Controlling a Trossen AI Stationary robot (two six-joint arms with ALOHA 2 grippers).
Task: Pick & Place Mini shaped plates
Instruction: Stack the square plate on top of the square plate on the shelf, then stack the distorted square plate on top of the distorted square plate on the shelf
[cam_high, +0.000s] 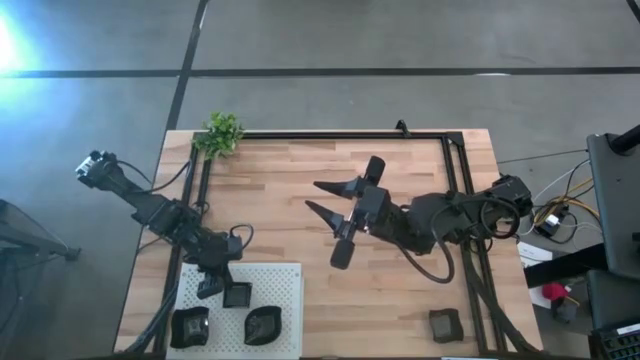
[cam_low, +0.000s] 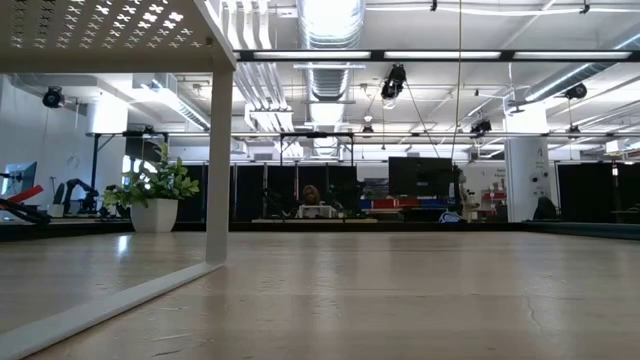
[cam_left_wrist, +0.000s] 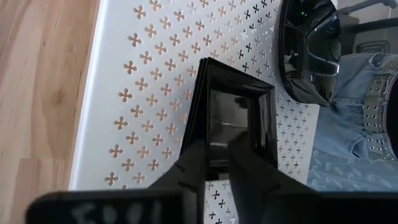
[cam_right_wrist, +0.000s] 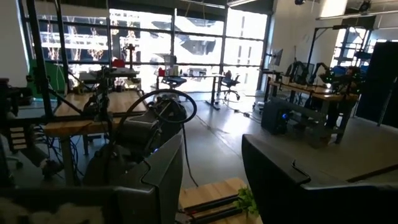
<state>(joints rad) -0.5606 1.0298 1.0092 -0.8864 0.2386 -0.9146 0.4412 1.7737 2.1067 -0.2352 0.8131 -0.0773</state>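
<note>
Small square black plate with a raised glossy rim (cam_left_wrist: 235, 118) lies flat on the white perforated board (cam_high: 285, 280), near the board's middle. Left gripper (cam_high: 212, 287) sits at this plate's near rim; in the left wrist view its two dark fingers (cam_left_wrist: 193, 163) straddle the rim edge, one outside the wall and one over the plate's floor. Fingers look slightly parted, but whether they pinch the rim or have let go cannot be told.

Two more dark dishes on the same board, along its front edge: a rounded black dish (cam_high: 190, 327) at the front left corner, and a wavy-edged dark dish (cam_high: 264, 325) beside it toward the board's middle, glossy in the wrist view. All three are apart from one another.

A fourth small dark-grey square dish (cam_high: 445, 324) rests on the bare wooden worktop (cam_high: 300, 190) near its front right corner, well apart from the board.

Right gripper (cam_high: 330, 200) hangs above the worktop's middle, fingers partly open, nothing between them.

Small green plant (cam_high: 221, 132) stands at the worktop's back left corner.
</note>
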